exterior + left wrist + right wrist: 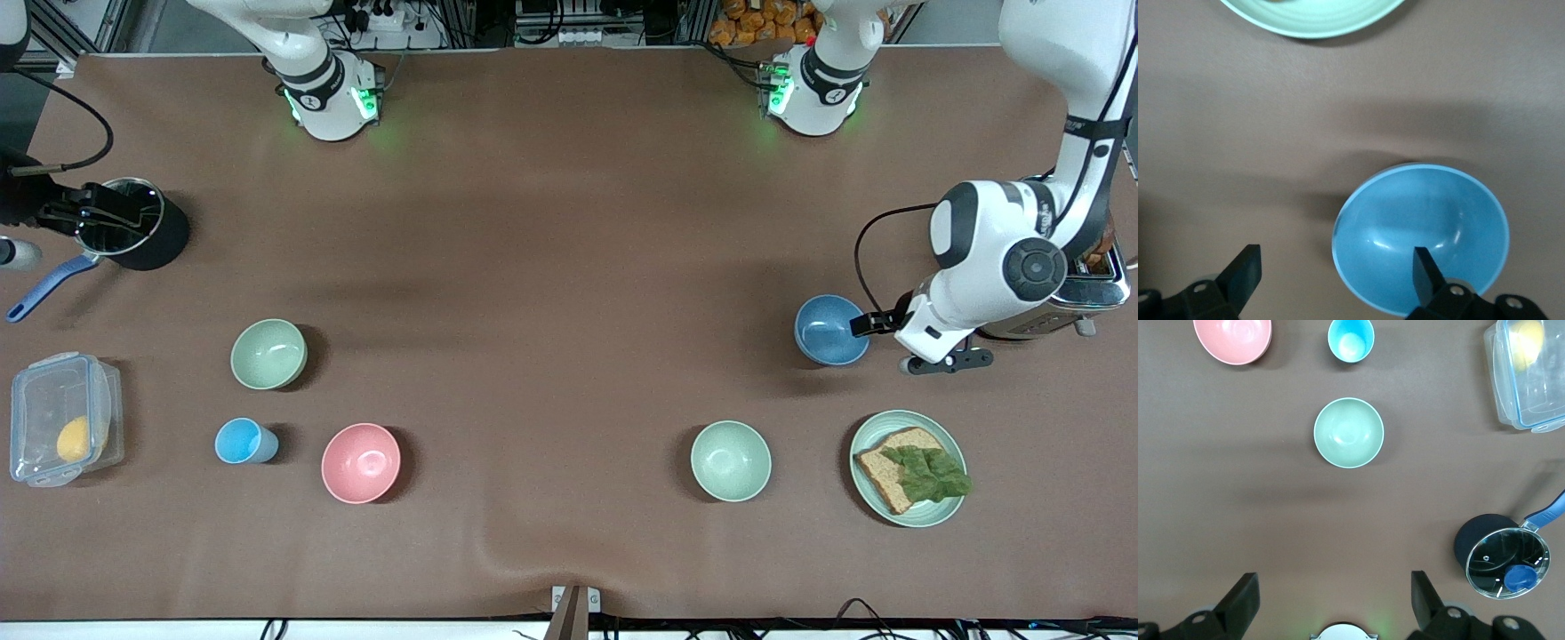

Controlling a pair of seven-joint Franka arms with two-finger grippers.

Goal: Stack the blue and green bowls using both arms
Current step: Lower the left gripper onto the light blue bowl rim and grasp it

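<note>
The blue bowl stands upright toward the left arm's end of the table. My left gripper is open and still some way above its rim, one finger over the inside, the other outside over the cloth. The green bowl, sage-coloured and upright, sits toward the right arm's end with nothing touching it. My right gripper hangs open and empty high over the bare table between its base and that bowl.
A mint bowl and a plate with bread lie nearer the camera than the blue bowl. Near the green bowl are a pink bowl, light-blue cup, lidded pot and clear box. A toaster sits under the left arm.
</note>
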